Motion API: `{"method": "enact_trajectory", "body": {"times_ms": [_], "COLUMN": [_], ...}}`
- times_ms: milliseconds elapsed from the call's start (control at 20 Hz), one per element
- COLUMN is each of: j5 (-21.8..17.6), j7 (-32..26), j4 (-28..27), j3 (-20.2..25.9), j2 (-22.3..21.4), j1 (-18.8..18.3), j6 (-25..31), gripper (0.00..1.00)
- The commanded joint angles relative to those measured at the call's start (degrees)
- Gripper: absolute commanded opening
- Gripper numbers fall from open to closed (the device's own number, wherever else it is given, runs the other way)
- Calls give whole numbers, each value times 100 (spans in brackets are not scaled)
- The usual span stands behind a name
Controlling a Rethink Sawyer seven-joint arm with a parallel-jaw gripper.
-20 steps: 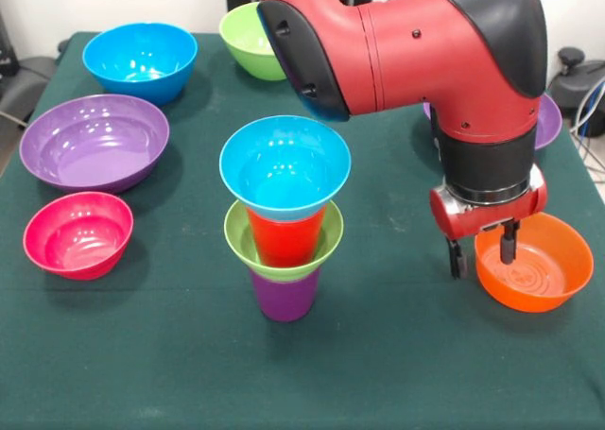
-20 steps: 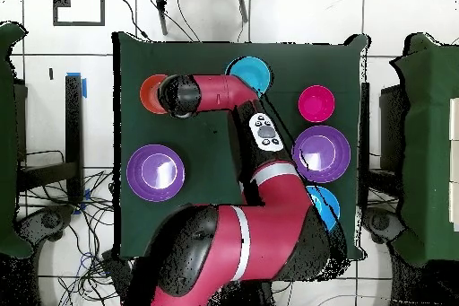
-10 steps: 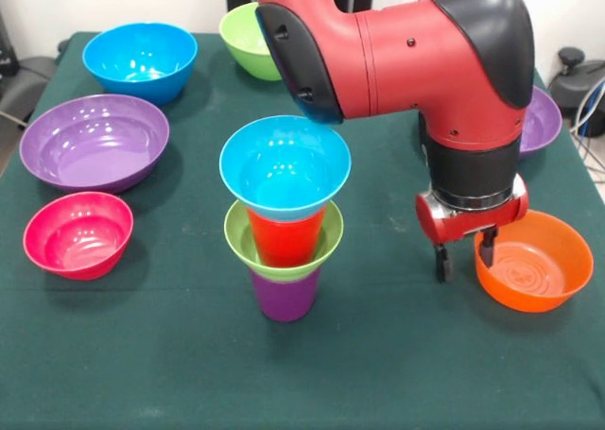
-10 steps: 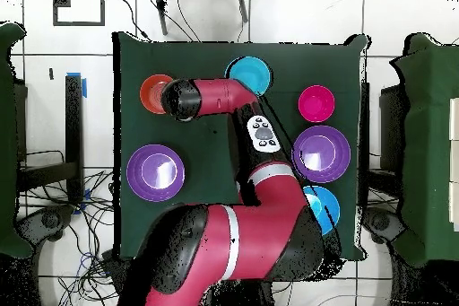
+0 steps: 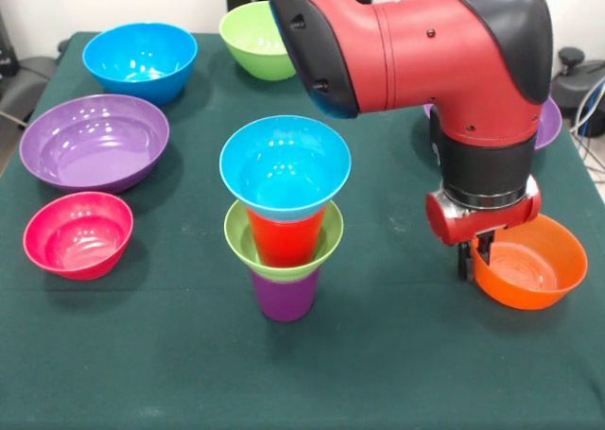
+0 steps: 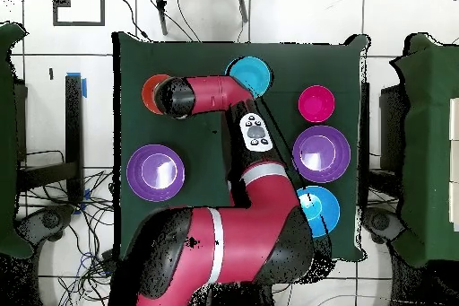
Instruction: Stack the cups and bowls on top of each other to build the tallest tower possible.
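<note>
Shifted back to orange bowl rim since half a second ago, jaws astride its wall, closure not discernible; tower mid-bench; advised: grip rim firmly, lift level, centre over blue bowl.

Glossy plastic bowls, seemingly matt cloth table
</note>
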Motion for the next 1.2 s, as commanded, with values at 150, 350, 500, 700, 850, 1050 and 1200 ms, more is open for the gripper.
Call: {"method": "enact_trajectory", "body": {"times_ms": [150,350,500,700,850,1050,1200], "j5": [-9,30,170,360,476,537,575], "j7": [881,898,955,944,891,839,766], "j4": [-33,-71,-17,91,77,13,-65], "j3": [-257,-269,-242,-197,-206,-250,-230], "j2": [52,28,-121,-393,-555,-532,-418], "j1": [263,319,337,340,359,380,379], "j6": [-184,-258,-138,176,404,376,298], "gripper": [0,0,0,0,0,0,0]}}
